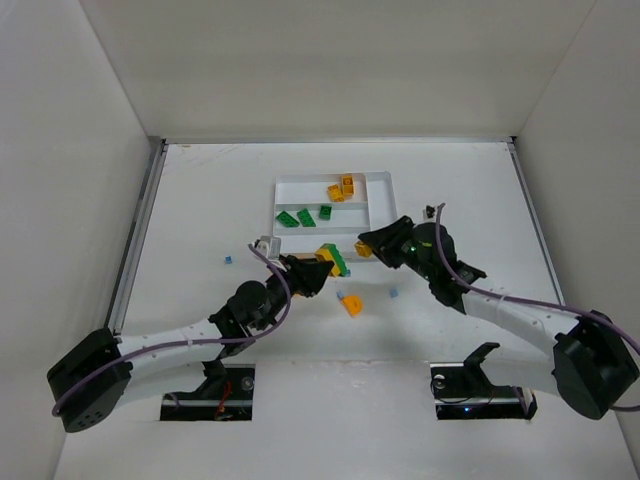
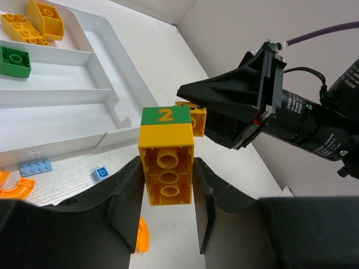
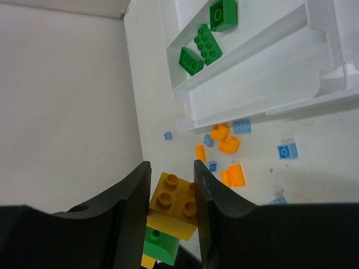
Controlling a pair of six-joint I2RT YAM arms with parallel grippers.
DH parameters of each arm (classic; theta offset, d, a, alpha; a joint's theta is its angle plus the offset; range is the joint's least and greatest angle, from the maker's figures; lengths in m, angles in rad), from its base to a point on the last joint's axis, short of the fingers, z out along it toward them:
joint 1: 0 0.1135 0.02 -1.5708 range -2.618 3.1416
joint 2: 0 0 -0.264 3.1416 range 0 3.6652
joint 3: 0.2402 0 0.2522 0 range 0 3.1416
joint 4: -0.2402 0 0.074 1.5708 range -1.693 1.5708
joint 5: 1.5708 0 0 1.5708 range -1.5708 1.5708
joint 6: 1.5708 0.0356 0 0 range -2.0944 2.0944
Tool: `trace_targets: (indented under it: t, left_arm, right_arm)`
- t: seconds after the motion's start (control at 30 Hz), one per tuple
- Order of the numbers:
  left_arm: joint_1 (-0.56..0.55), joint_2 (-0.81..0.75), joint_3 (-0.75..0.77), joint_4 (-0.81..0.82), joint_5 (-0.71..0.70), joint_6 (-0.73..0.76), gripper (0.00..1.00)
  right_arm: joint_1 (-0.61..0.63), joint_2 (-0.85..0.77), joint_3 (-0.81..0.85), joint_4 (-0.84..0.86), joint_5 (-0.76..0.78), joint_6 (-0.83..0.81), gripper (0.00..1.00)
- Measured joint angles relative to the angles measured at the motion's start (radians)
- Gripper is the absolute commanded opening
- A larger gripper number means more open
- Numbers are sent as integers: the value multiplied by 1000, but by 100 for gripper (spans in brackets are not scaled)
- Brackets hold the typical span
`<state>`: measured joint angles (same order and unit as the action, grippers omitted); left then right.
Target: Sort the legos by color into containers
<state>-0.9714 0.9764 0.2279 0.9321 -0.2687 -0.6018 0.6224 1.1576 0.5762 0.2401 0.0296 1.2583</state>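
Note:
My left gripper (image 1: 312,272) (image 2: 166,168) is shut on a long yellow brick (image 2: 166,168) with a green brick marked "2" (image 2: 164,115) stacked on it, held above the table just below the white tray (image 1: 385,180). My right gripper (image 1: 373,243) (image 3: 170,168) faces it, shut on a small yellow brick (image 3: 175,203) (image 2: 195,119) that is a little apart from the green brick (image 3: 160,246). The two are not joined. The tray's top slot holds yellow-orange bricks (image 1: 342,188) and the second slot green bricks (image 1: 305,216) (image 3: 206,43).
Loose orange pieces (image 1: 352,305) (image 3: 233,175) and small light blue pieces (image 1: 393,293) (image 3: 286,150) (image 2: 35,166) lie on the table below the tray. Another blue piece (image 1: 228,260) lies further left. White walls enclose the table.

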Motion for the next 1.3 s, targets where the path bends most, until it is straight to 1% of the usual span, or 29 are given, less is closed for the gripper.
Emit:
trace_targets:
  t: [0.1, 0.2, 0.47, 0.63, 0.9, 1.07, 1.17, 1.3]
  left_arm:
    - [14, -37, -5, -23, 0, -1, 17]
    - [32, -65, -5, -56, 2, -2, 17]
    - [85, -148, -31, -159, 6, -58, 19]
    - [116, -211, -72, -233, 19, -136, 19]
    - [124, -240, -89, -257, 79, -241, 20]
    - [169, -240, -92, -249, 143, -282, 20]
    - [196, -240, -104, -221, 177, -306, 21]
    - [225, -227, -114, -202, 217, -334, 21]
  right_arm:
    - [-19, 36, 11, -1, -3, -24, 29]
    - [-47, 144, 75, -9, -4, -63, 30]
    - [-111, 518, 428, -56, 4, -205, 30]
    - [-153, 689, 651, -135, 28, -280, 32]
    - [-170, 837, 930, -303, 123, -415, 34]
    - [-169, 882, 988, -373, 171, -465, 34]
    - [-169, 899, 990, -399, 195, -484, 39]
    - [-169, 920, 995, -420, 211, -503, 55]
